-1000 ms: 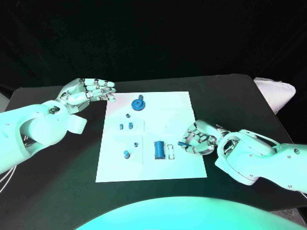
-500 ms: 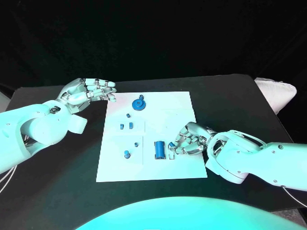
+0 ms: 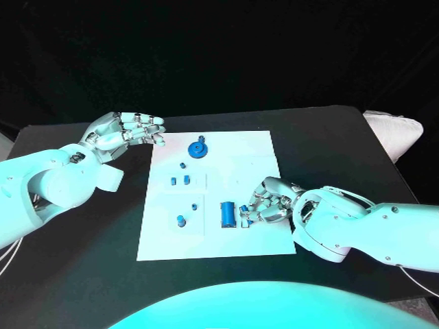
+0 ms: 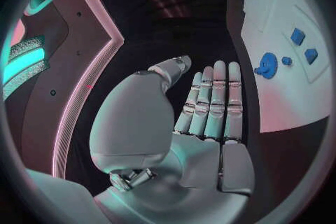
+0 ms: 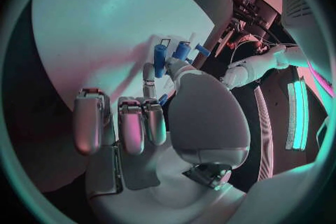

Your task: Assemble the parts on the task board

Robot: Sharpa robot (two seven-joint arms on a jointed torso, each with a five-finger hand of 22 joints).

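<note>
White and flat, the task board (image 3: 215, 247) is the landmark here. Nearest the camera is its bare front strip; just beyond that, the right hand (image 3: 265, 203) reaches in over the board's right edge. Its fingers are curled round a small blue part (image 3: 246, 208), pinched at their tips just beside the blue cylinder (image 3: 226, 213) that lies in the board's front half. The pinched part is mostly hidden by the fingers in the head view, so its shape is hard to make out; it seems to sit over the pale slot next to the cylinder, though whether it touches the board I cannot tell. In the right wrist view the part shows between the thumb and index fingertips.

Left of the cylinder lies a small oval part (image 3: 180, 220), and behind it a tiny round one (image 3: 194, 205). Further back, a pair of short blue pieces (image 3: 180, 180) stands near the board's middle, then a small stud (image 3: 183, 165), then the blue gear (image 3: 198, 148) near the far edge.

The left hand (image 3: 123, 134) hovers off the board's far left corner, fingers loose and apart, holding nothing; the left wrist view shows them straight and side by side.

Compared with a second ago, the right hand has moved from the board's right edge inward to the cylinder's side. The left hand has stayed put.
</note>
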